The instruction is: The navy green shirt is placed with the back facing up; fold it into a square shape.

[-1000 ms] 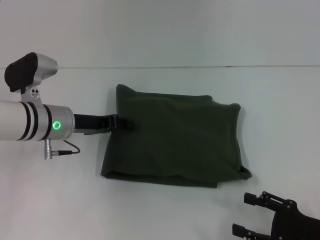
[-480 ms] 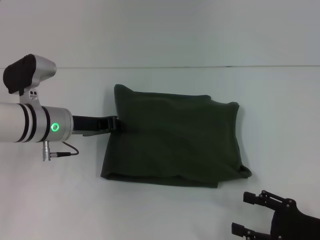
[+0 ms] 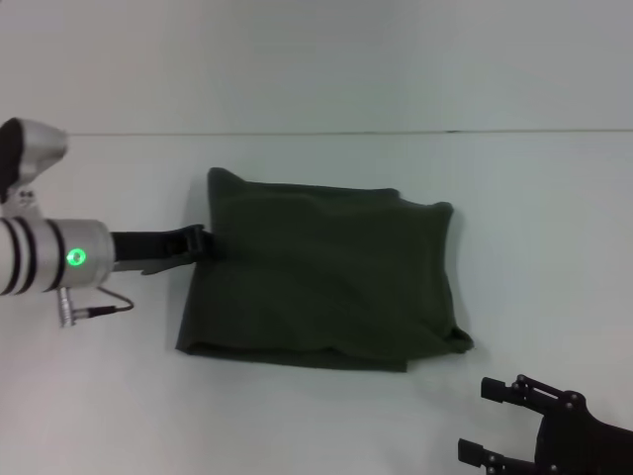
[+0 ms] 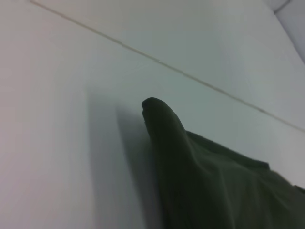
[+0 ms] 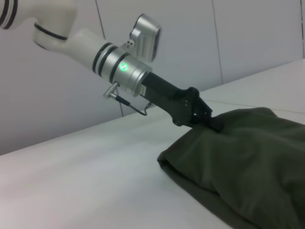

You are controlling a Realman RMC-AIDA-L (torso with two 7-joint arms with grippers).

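The navy green shirt (image 3: pixel 316 277) lies folded into a rough rectangle on the white table, plain side up. My left gripper (image 3: pixel 203 242) is at the shirt's left edge, near its far left corner, and is shut on the cloth. The right wrist view shows the same grip (image 5: pixel 209 121) with the shirt (image 5: pixel 248 167) bunched under it. The left wrist view shows a raised fold of the shirt (image 4: pixel 200 181). My right gripper (image 3: pixel 490 421) is parked at the near right, open and empty, apart from the shirt's near right corner.
The white table (image 3: pixel 326 426) runs to a back edge (image 3: pixel 396 133) in front of a pale wall. A cable loop (image 3: pixel 99 307) hangs under the left wrist.
My left gripper has pulled to the left, and the whole shirt has slid left with it. The right gripper has not moved.
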